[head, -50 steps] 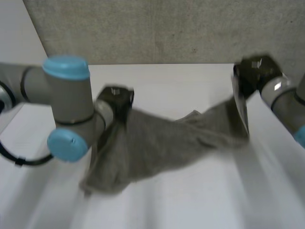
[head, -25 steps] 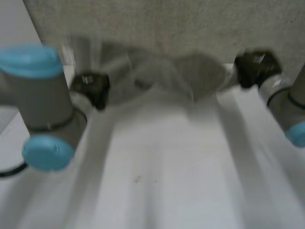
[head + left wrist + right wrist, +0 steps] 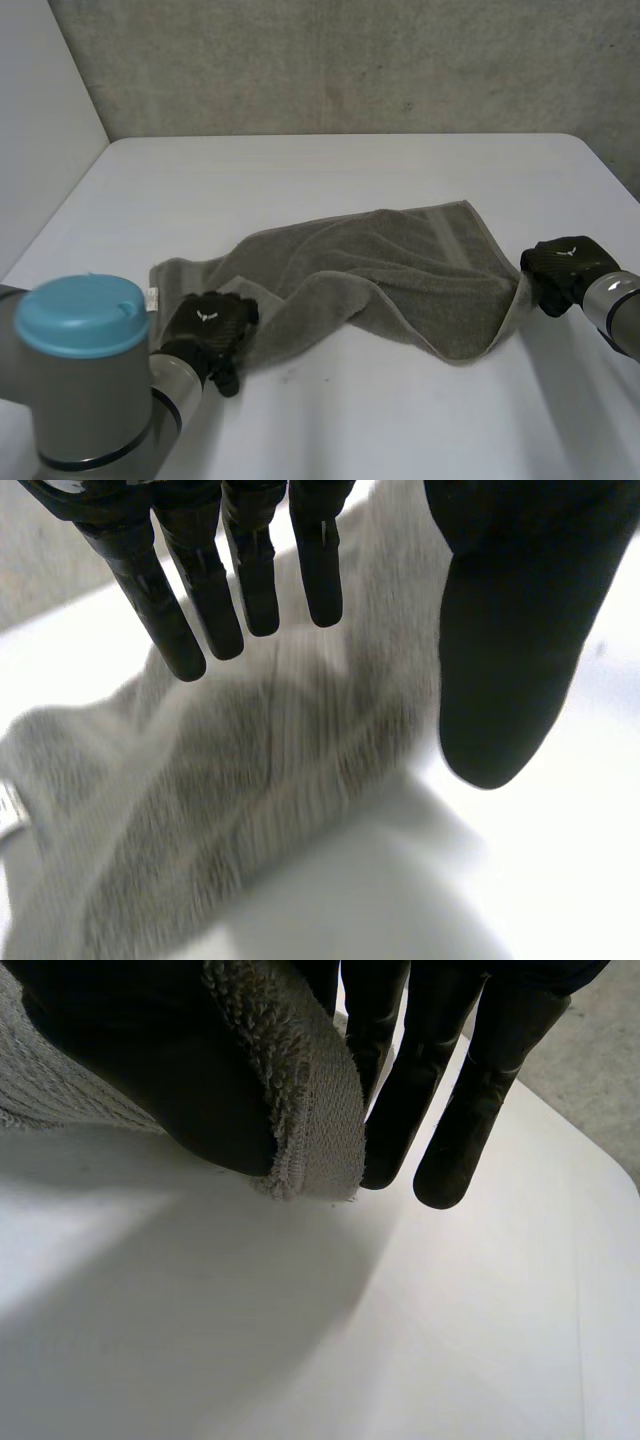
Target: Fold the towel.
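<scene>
The towel [image 3: 380,275] is laid rumpled on the surface [image 3: 330,175], its long axis set from hand to hand. Its right corner is pinched by the right hand [image 3: 565,272]; the left hand [image 3: 208,335] is held slack, grasping nothing, over its left end.

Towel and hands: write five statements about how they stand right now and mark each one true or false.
1. The towel lies rumpled on the white table. True.
2. The right hand pinches a corner of the towel between thumb and fingers. True.
3. The left hand is clenched in a fist round the towel. False: in its wrist view its fingers are straight and its thumb stands apart, with the towel under them.
4. The left hand is at the towel's far edge, next to the wall. False: it is at the near edge, toward the towel's left end.
5. The towel is folded into a neat square. False: it lies spread out and creased.
</scene>
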Robot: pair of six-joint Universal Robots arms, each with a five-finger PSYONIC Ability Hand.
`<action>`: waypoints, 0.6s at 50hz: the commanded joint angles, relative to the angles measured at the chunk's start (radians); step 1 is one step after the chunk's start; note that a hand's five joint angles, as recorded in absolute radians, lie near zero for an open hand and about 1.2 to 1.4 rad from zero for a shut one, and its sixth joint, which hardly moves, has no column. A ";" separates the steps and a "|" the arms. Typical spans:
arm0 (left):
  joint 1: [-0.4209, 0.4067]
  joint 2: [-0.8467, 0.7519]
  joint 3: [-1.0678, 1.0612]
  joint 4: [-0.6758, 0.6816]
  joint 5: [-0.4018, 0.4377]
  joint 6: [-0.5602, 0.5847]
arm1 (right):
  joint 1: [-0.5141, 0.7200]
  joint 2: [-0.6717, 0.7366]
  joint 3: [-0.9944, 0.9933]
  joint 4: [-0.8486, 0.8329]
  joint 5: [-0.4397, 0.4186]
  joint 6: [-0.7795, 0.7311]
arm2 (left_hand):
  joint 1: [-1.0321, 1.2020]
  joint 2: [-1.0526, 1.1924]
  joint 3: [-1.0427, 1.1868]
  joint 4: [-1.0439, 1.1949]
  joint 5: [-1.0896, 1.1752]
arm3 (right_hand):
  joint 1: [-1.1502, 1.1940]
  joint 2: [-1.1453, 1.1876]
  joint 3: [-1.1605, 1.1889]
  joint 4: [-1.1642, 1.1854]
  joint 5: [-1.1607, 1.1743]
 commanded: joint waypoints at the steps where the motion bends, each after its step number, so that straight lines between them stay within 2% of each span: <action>1: 0.077 0.081 0.049 0.008 0.027 0.006 | 0.003 0.003 0.016 -0.045 0.004 0.002 | -0.050 -0.046 -0.047 -0.043 -0.043 | 0.018 0.208 0.213 0.200 0.229; 5: 0.112 0.064 0.102 0.008 0.032 0.007 | 0.002 0.003 0.025 -0.062 0.007 0.004 | -0.044 -0.040 -0.041 -0.038 -0.037 | 0.018 0.208 0.213 0.200 0.229; 9: 0.125 -0.043 0.200 0.007 0.067 0.016 | 0.002 0.006 0.037 -0.068 0.004 0.002 | 0.024 0.027 0.026 0.030 0.030 | 0.018 0.208 0.213 0.200 0.229; 11: 0.138 -0.121 0.269 0.002 0.111 0.024 | 0.002 0.011 0.043 -0.069 0.002 0.004 | 0.088 0.092 0.091 0.094 0.094 | 0.018 0.208 0.213 0.200 0.229; 14: 0.139 -0.157 0.303 -0.002 0.136 0.026 | 0.003 0.014 0.048 -0.071 0.002 0.002 | 0.135 0.139 0.138 0.141 0.142 | 0.018 0.208 0.213 0.200 0.229; 16: 0.141 -0.242 0.378 -0.010 0.208 0.032 | 0.003 0.014 0.051 -0.073 0.002 0.002 | 0.203 0.206 0.205 0.209 0.209 | 0.018 0.208 0.213 0.200 0.229; 19: 0.141 -0.304 0.436 -0.042 0.251 0.053 | 0.003 0.015 0.056 -0.080 0.002 0.002 | 0.206 0.209 0.208 0.212 0.212 | 0.018 0.208 0.213 0.200 0.229; 22: 0.141 -0.332 0.464 -0.067 0.262 0.078 | 0.002 0.017 0.059 -0.085 0.002 0.002 | 0.203 0.207 0.206 0.209 0.209 | 0.018 0.208 0.213 0.200 0.229; 24: 0.142 -0.396 0.528 -0.122 0.264 0.148 | 0.002 0.017 0.060 -0.086 0.002 0.002 | 0.203 0.206 0.206 0.209 0.209 | 0.018 0.208 0.213 0.200 0.229; 30: 0.144 -0.442 0.574 -0.133 0.259 0.202 | 0.002 0.018 0.063 -0.086 0.002 0.002 | 0.206 0.209 0.208 0.212 0.212 | 0.018 0.208 0.213 0.200 0.229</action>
